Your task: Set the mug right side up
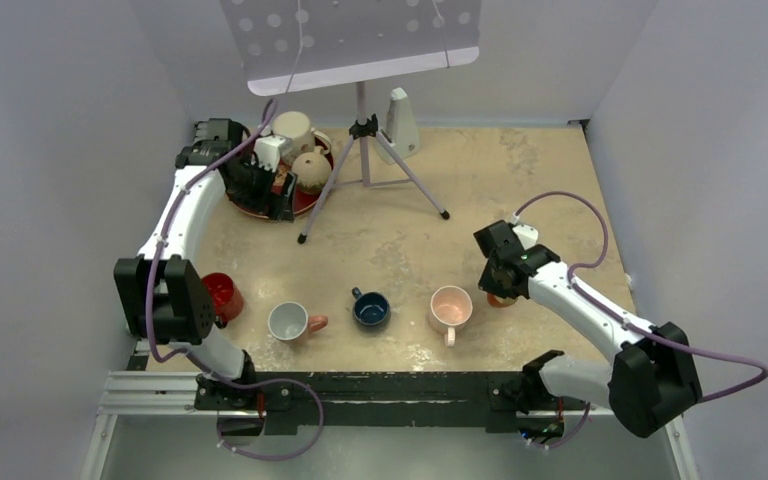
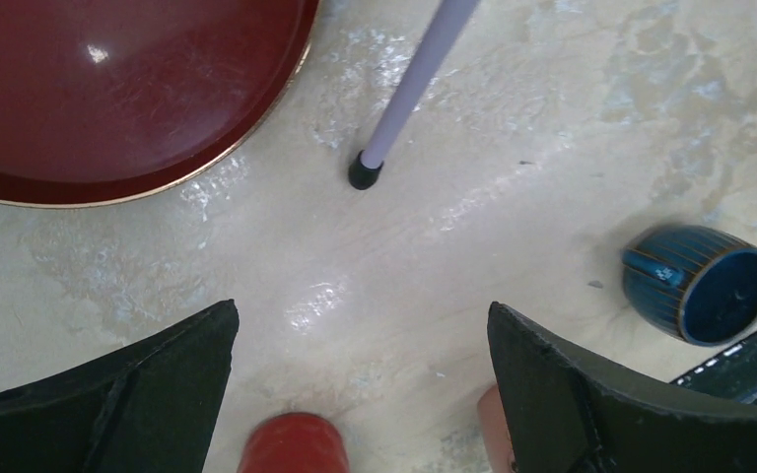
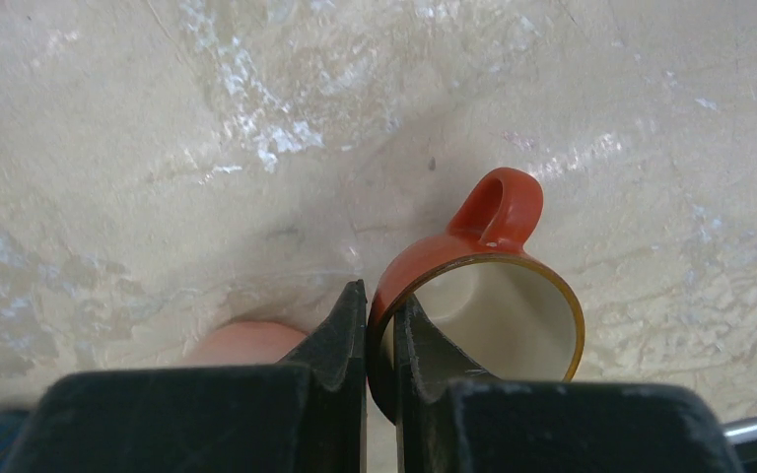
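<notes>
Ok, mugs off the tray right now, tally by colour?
red mug: 1
white mug: 1
blue mug: 1
pink mug: 1
orange mug, rim pinched in the right gripper: 1
Total: 5

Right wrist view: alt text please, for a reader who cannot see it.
The right gripper pinches the wall of an orange mug, one finger inside its cream interior and one outside. Its handle points away from the camera, over a beige table; part of a pink mug shows lower left.
</notes>
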Robot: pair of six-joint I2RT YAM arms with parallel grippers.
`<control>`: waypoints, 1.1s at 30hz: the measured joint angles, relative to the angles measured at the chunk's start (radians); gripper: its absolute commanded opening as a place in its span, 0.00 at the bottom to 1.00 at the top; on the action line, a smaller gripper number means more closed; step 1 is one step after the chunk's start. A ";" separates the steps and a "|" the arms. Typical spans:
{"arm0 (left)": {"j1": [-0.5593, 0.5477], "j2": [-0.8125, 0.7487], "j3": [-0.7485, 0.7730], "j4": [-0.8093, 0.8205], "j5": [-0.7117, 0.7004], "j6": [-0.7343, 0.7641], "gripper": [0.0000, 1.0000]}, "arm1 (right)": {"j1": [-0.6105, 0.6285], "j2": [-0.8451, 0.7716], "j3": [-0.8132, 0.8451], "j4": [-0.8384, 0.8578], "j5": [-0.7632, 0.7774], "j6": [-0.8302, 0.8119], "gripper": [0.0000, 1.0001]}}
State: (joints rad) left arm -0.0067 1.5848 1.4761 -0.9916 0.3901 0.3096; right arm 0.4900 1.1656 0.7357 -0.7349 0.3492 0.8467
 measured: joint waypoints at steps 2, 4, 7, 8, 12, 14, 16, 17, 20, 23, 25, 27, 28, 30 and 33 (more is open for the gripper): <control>0.000 0.054 0.006 0.019 -0.031 -0.003 1.00 | -0.014 0.016 -0.001 0.023 0.002 0.010 0.00; 0.000 0.102 0.017 0.030 -0.056 -0.002 0.99 | -0.021 0.039 -0.001 0.054 0.004 0.017 0.00; 0.000 0.178 0.054 0.055 -0.087 -0.001 0.98 | -0.027 0.093 -0.003 0.085 0.005 0.021 0.17; 0.000 0.206 0.073 0.069 -0.094 0.002 0.98 | -0.027 0.116 -0.008 0.099 0.005 0.022 0.26; 0.000 0.294 0.152 0.126 -0.103 0.029 0.98 | -0.032 0.158 -0.012 0.123 0.000 0.020 0.60; 0.000 0.342 0.204 0.156 -0.103 0.051 0.99 | -0.033 0.161 -0.012 0.125 0.000 0.017 0.66; 0.000 0.394 0.266 0.192 -0.101 0.080 1.00 | -0.033 0.161 -0.008 0.121 0.000 0.016 0.67; 0.000 0.415 0.291 0.206 -0.098 0.098 1.00 | -0.033 0.161 -0.002 0.117 0.000 0.015 0.68; -0.001 0.478 0.364 0.253 -0.064 0.148 1.00 | -0.033 0.153 0.029 0.103 -0.002 0.011 0.68; -0.004 0.513 0.408 0.283 -0.014 0.176 1.00 | -0.033 0.131 0.058 0.097 -0.004 0.000 0.68; -0.010 0.530 0.430 0.303 0.005 0.181 1.00 | -0.033 0.117 0.073 0.095 -0.005 -0.009 0.69; -0.021 0.554 0.459 0.318 0.011 0.179 1.00 | -0.033 0.114 0.082 0.095 -0.009 -0.018 0.68; -0.029 0.577 0.488 0.325 0.011 0.174 1.00 | -0.033 0.114 0.084 0.096 -0.012 -0.021 0.68; -0.043 0.614 0.529 0.333 0.005 0.163 1.00 | -0.033 0.114 0.084 0.094 -0.023 -0.029 0.68; -0.063 0.671 0.589 0.326 -0.021 0.141 1.00 | -0.033 0.114 0.084 0.094 -0.031 -0.037 0.68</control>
State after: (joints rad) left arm -0.0700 2.2562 2.0647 -0.6659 0.3691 0.4503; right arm 0.4568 1.2797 0.8192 -0.6411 0.3187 0.8101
